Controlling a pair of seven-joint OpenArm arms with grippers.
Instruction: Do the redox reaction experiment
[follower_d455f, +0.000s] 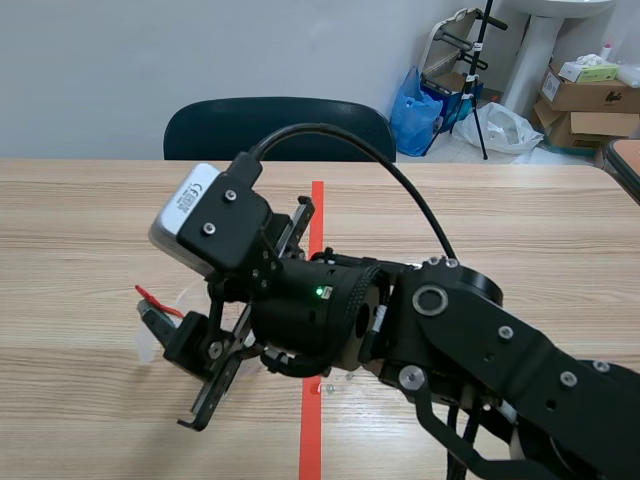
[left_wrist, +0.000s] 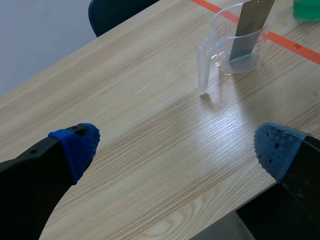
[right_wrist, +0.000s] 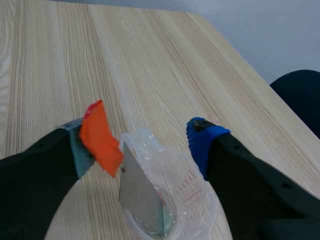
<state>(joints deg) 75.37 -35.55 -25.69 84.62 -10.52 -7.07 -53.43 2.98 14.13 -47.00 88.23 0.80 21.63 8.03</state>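
Seemingly dipping is done: the metal strip (right_wrist: 137, 192) leans in the cup (right_wrist: 194, 196) at the surface's (follower_d455f: 500, 220) 8 o'clock. The right tool (right_wrist: 142, 140), astride it, is half closed and closing; the left tool (left_wrist: 177, 145) gapes wide, empty. Next should be a straight lift clear.

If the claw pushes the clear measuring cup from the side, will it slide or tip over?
It would probably slide easily: the measuring cup looks like thin clear plastic, nearly empty, so it seems light. It might tip, because the tall metal strip leans on its rim and rises above it. A hard squeeze would likely bend the wall.
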